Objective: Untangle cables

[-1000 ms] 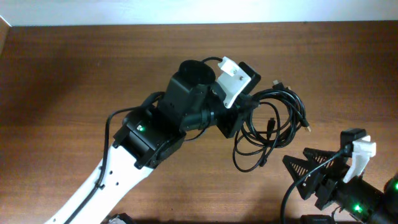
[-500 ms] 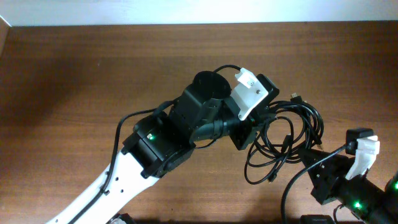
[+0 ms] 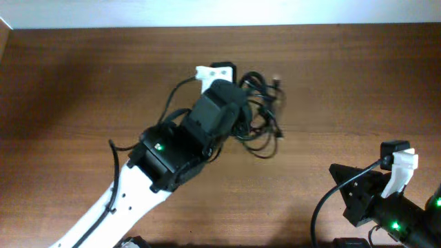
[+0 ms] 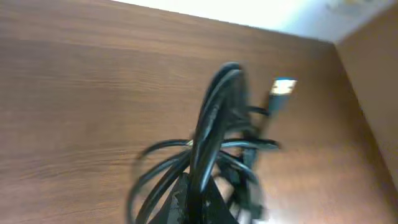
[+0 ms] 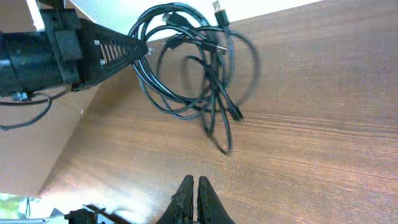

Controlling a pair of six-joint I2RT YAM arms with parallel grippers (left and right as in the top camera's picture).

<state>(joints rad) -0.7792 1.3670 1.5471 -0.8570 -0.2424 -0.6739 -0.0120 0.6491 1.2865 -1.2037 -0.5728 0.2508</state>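
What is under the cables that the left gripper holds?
Only bare wooden table shows beneath the cables. From overhead, the left arm covers part of the bundle.

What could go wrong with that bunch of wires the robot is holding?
The cables hang as one clump from the left gripper, pinched at a single spot, so the loops may pull tighter, or the bundle may slip out. The right gripper is shut and apart from them, so nothing would catch them.
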